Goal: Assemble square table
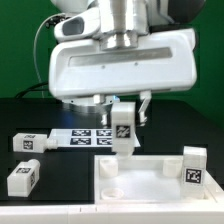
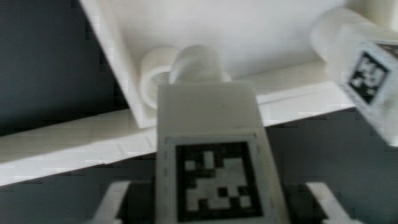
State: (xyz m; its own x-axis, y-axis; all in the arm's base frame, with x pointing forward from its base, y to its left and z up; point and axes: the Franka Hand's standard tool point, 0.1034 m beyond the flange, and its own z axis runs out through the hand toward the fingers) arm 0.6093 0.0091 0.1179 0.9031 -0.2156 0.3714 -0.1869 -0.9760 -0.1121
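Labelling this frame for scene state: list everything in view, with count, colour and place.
table top: 1, white, front of the table toward the exterior view's right
held leg: 1, white with black-and-white tag, upright over the top's far corner on the exterior view's left
standing leg: 1, white, tagged, at the top's far corner on the exterior view's right
rear loose leg: 1, white, tagged, lying at the exterior view's left
front loose leg: 1, white, lying nearer the camera
marker board: 1, white with black tags, flat behind the top
table: 1, black
gripper: 1, closed on the held leg
arm: 1, white, above centre
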